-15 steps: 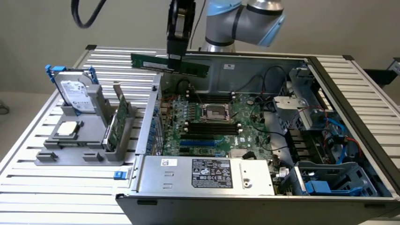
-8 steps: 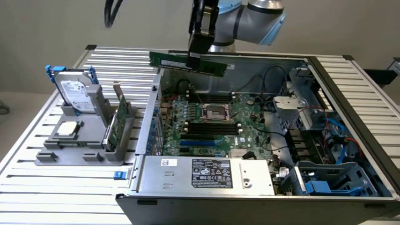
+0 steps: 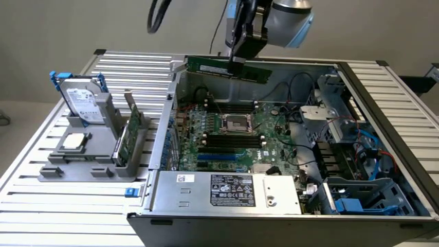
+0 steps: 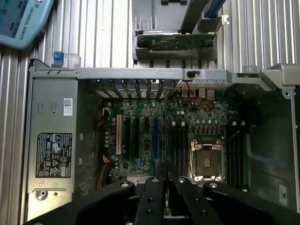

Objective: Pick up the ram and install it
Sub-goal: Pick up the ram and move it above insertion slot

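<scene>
Over a slatted metal table and open computer case, the gripper hangs clamped on the ram.

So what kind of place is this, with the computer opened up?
Probably a robot lab or workshop: an open computer case on a metal table, the gripper holds the ram above it, and a hard drive stands in a grey holder.

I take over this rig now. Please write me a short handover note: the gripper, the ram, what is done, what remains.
Gripper: shut on the ram, held tilted above the open computer case.
Done: the ram is picked up.
Left: it is not yet seated in a slot on the motherboard.
Nearby: hard drive and expansion card stand in the grey holder.
</scene>
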Motion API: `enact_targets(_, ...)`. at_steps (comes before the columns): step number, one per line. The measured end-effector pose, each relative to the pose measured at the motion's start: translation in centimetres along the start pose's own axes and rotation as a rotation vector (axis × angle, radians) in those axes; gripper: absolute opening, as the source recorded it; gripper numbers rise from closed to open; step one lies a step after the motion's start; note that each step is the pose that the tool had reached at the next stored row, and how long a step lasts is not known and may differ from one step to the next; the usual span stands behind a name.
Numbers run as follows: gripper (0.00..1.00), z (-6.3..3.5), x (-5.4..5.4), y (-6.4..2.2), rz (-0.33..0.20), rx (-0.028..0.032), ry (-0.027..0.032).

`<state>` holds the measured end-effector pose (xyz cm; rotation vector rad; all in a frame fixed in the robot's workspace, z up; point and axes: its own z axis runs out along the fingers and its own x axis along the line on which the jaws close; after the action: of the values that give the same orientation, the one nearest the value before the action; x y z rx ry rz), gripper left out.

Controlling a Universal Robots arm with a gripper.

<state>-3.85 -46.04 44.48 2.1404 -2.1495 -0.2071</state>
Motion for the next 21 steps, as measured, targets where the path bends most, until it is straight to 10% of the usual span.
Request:
enact_targets(10,0.13,0.37,-0.7,-0.29,-0.025,0.0785,0.0011)
enact_targets(16,0.13,1.2,-2.0,-0.43,-0.054,0.0985,0.0093)
enact_targets(21,0.13,2.01,-3.2,-0.56,-0.056,0.1035,0.0108)
